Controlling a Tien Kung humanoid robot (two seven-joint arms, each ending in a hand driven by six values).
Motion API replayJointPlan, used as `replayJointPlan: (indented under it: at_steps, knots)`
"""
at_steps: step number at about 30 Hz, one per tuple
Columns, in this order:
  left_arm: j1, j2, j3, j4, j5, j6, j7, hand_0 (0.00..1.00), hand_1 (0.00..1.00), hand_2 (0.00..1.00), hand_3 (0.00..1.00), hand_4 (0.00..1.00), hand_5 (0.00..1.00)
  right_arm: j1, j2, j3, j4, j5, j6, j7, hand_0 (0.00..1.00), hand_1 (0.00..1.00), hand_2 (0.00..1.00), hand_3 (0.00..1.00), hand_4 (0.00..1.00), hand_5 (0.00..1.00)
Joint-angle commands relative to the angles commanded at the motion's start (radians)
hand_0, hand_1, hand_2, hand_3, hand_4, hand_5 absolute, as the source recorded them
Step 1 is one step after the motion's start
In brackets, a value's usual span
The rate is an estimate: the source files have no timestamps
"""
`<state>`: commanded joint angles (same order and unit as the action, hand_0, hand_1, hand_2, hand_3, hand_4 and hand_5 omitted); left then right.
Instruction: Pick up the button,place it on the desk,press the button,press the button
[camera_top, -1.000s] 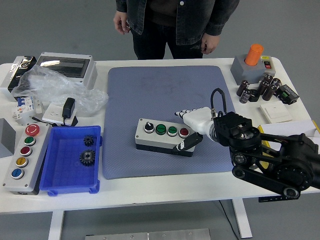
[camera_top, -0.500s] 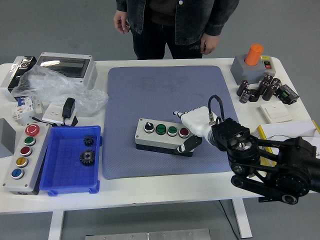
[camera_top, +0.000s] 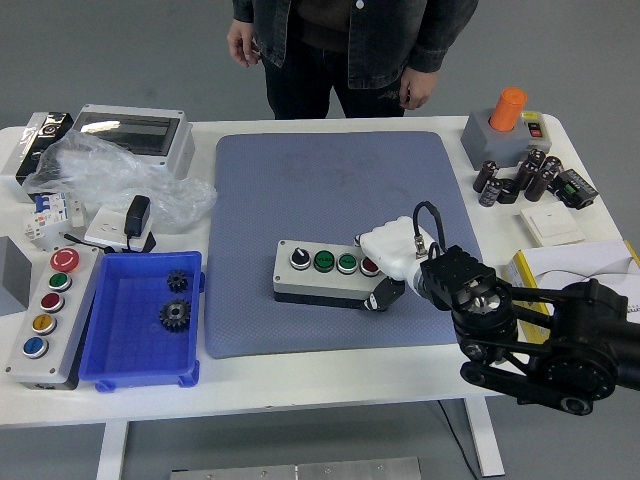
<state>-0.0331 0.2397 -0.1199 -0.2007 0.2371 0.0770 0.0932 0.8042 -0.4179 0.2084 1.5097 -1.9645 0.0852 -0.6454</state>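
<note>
A grey button box (camera_top: 325, 273) with black, two green and a red button lies on the blue-grey mat (camera_top: 330, 200), near its front. My right hand (camera_top: 385, 262) rests on the box's right end. Its white fingers partly cover the red button, and the thumb presses against the box's front right corner. The hand holds the box's right end between fingers and thumb. My left arm is out of view.
A person stands at the far side, hands hanging. A blue tray (camera_top: 140, 350) with two gears and a grey box with several buttons (camera_top: 45, 315) sit front left. Plastic bag, enclosure and adapter lie at the back left. An orange-button box (camera_top: 503, 125), capacitors and a book are at the right.
My right hand has moved left and down onto the box's right end, now partly covering the red button. The box has shifted slightly.
</note>
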Motion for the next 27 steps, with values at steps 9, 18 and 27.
replayJointPlan:
  at_steps: [9,18,27]
  knots:
    - [-0.001,-0.001,-0.001,-0.001,0.002,0.000,-0.001,0.678,0.706,0.631,0.646,0.573,0.336,0.011,-0.001,-0.017,-0.021,-0.021,-0.039,0.000,0.559,0.612,0.505,0.442,0.692,0.105]
    - [-0.002,0.000,0.001,-0.001,0.001,0.001,-0.002,0.678,0.706,0.632,0.648,0.581,0.350,0.056,-0.005,-0.079,-0.053,-0.046,-0.101,0.050,0.550,0.612,0.513,0.408,0.683,0.104]
    - [-0.005,0.002,0.004,-0.001,-0.002,0.001,-0.004,0.678,0.704,0.633,0.648,0.589,0.356,0.106,-0.011,-0.143,-0.074,-0.030,-0.129,0.138,0.576,0.641,0.623,0.437,0.691,0.070]
